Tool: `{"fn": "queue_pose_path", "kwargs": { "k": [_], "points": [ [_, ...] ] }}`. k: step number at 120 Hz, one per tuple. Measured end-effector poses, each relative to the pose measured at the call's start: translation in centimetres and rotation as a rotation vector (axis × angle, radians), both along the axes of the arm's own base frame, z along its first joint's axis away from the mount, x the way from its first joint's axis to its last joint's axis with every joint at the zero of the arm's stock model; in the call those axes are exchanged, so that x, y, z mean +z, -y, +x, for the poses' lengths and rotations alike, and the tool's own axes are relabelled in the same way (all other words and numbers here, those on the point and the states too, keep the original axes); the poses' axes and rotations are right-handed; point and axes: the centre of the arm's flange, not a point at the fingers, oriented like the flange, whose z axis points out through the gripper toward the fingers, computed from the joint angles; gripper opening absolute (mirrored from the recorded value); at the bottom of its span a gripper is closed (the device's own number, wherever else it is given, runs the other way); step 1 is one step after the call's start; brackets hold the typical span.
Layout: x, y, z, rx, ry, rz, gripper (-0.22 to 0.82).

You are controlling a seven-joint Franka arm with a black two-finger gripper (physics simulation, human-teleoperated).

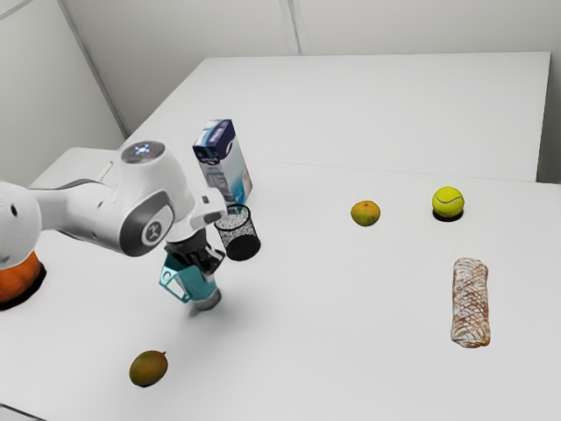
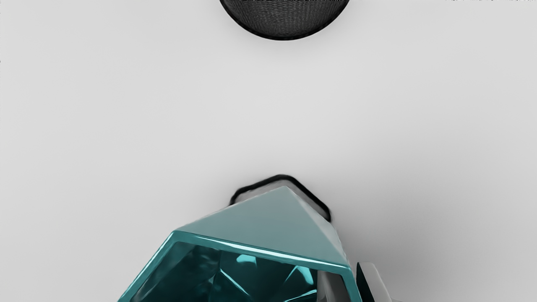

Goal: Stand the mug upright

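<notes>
Mug [image 1: 201, 286] base down in our hand [image 1: 209, 262]

Left to right in the exterior view: past the mango [image 1: 148, 368], we have the mug clamped by its wall, one finger inside, one outside. It looks near upright, mouth up, perhaps leaning slightly; whether its base touches the worktop [image 1: 333, 351], we can't tell. Next along stands the mesh cup [image 1: 237, 233]. We judge this the setting-down step: next we should level the base, seat it, then let go.

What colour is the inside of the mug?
The mug's inside is dark teal; the wrist view shows it best.
</notes>
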Motion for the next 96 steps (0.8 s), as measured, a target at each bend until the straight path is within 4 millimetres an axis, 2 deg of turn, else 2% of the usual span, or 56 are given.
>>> {"fn": "queue_pose_path", "kwargs": {
  "k": [63, 71, 96],
  "points": [
    [-2.5, 0.1, 0.5, 0.086, -0.011, -0.009, -0.14],
    [-2.4, 0.1, 0.6, 0.094, -0.006, -0.012, -0.08],
    [-1.1, 0.2, 0.6, 0.115, 0.026, -0.015, 0.22]
  ]
}}
